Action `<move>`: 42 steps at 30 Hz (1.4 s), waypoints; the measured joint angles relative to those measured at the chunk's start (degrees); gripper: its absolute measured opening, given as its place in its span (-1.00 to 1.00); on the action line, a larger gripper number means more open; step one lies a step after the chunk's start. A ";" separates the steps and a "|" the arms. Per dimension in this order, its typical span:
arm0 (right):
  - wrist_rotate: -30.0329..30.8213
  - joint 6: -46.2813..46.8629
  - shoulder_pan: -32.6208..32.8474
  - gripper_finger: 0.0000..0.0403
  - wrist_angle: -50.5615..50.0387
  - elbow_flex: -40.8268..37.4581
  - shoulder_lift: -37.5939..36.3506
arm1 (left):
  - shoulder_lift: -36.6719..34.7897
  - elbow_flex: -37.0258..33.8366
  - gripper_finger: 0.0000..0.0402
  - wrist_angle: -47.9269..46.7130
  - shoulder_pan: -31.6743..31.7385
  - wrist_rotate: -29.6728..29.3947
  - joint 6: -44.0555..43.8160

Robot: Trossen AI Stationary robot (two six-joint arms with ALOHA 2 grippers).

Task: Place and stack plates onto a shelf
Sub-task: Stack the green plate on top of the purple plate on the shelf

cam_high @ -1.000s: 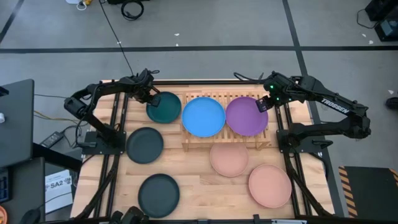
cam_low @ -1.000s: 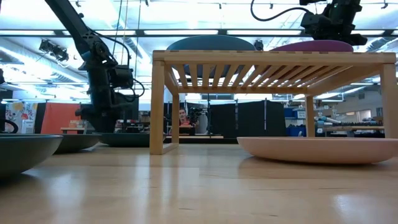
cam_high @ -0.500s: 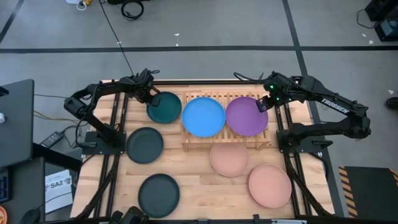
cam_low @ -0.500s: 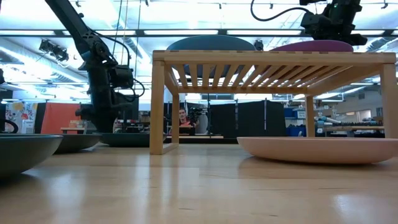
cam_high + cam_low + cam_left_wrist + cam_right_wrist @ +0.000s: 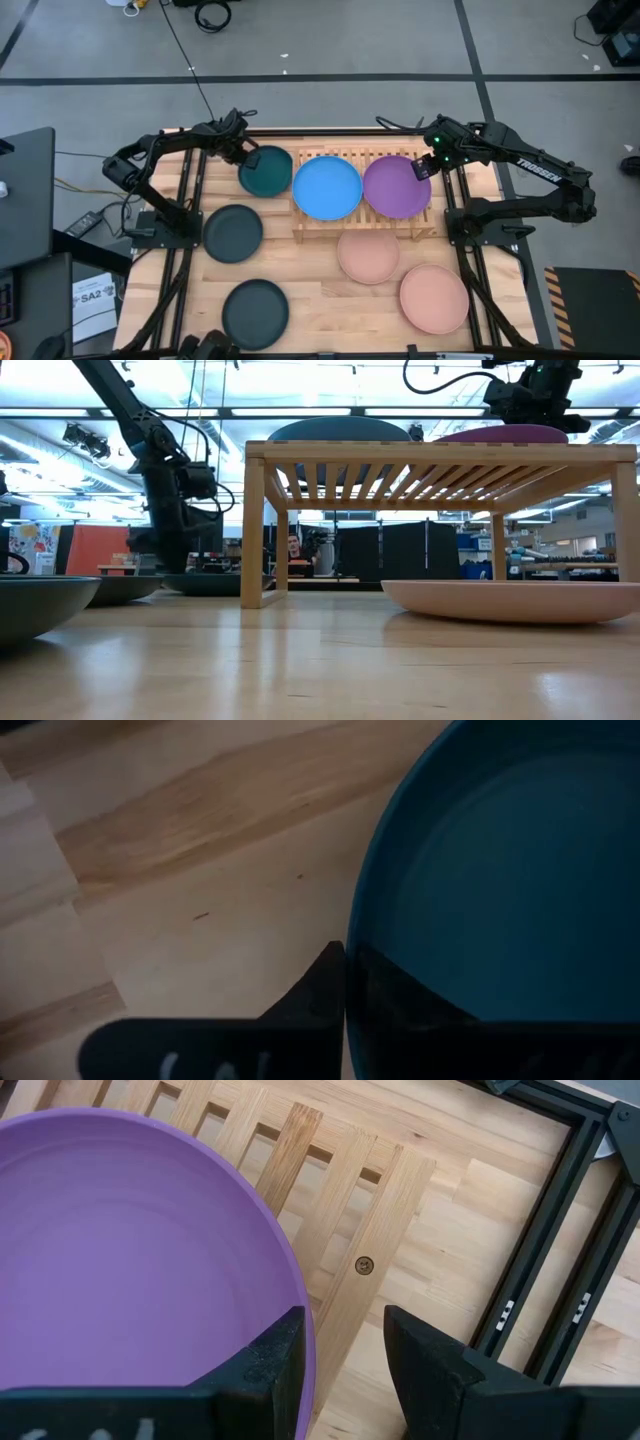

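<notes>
A dark teal plate [image 5: 266, 171] lies on the table just left of the shelf [image 5: 352, 225], a low rack of wooden slats. My left gripper [image 5: 245, 155] is shut on its far-left rim. On the shelf sit a bright blue plate [image 5: 327, 187] and a purple plate [image 5: 397, 186] side by side. My right gripper [image 5: 425, 166] stands open at the purple plate's right rim [image 5: 300, 1320], one finger over the plate and one outside it, with a gap showing. My left gripper pinches the teal plate's rim [image 5: 352, 935] at its far-left side, one finger inside the plate [image 5: 400, 995] and one outside [image 5: 315, 990]. The fingers come down from above, slanting from the far left. The plate's bottom rests on the table.
Two charcoal plates [image 5: 233, 233] [image 5: 255, 313] lie on the table's left half. Two salmon plates [image 5: 368, 255] [image 5: 434, 298] lie in front of the shelf on the right. Black frame rails [image 5: 560, 1280] run along the table's right edge.
My left gripper has shifted a little toward the shelf, and the teal plate has slid slightly that way with it.
</notes>
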 joint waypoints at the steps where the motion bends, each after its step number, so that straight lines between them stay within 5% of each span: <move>1: 0.00 -0.01 -0.01 -0.29 0.01 0.00 0.00 | 0.02 0.32 -0.92 -0.02 0.00 -0.07 0.01; 24: 0.44 -0.17 -0.01 -0.29 5.12 0.00 0.00 | -6.51 14.56 -0.92 -0.91 -0.13 -2.58 -1.53; 42: 10.74 -10.80 -0.12 -0.29 41.55 -0.02 2.14 | -6.51 18.05 -0.92 15.73 -6.36 -2.55 -7.92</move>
